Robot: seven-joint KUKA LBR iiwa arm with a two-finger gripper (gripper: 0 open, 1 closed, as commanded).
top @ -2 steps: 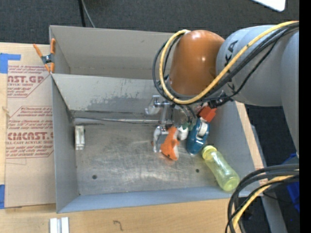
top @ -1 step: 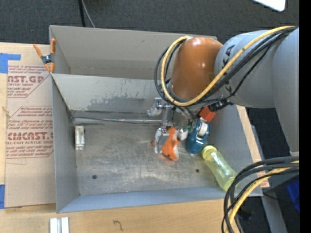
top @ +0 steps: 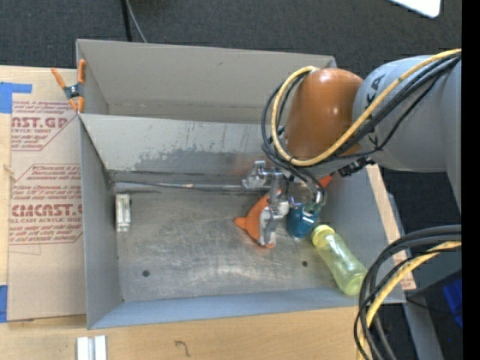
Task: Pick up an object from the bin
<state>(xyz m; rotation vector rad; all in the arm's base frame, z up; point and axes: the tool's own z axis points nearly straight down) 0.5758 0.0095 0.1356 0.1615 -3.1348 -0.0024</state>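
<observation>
Four loose things are counted in the grey bin point(top: 94, 216), and the hazards are ranked here by the bulk of what is involved. Most room is taken by the arm, whose orange cover point(top: 319, 115) and looped cables point(top: 277, 126) are hung low over the bin's right half. If the wrist were lowered or swung further, the cables could be dragged against the right wall or across the things beneath. Next in size, a yellow-green bottle point(top: 339, 261) is laid tilted toward the lower right corner, with its cap just beside a blue rounded thing point(top: 301, 223). Both are found close on the gripper's right, so either could be nudged or rolled by a lift made askew. Smaller again, an orange flat piece point(top: 249, 222) is seen on the floor right of centre, with the gripper point(top: 267, 235) at its right edge, touching it or nearly so. Whether the gripper is clenched on the piece or released cannot be told, and no clear grasp is shown. A thin piece seized only at its rim is judged likely to be pivoted loose, dropped once raised, or merely pushed along the floor. Least of all, a small pale block point(top: 122, 211) is left well apart by the left wall and is not thought to be at risk.
</observation>
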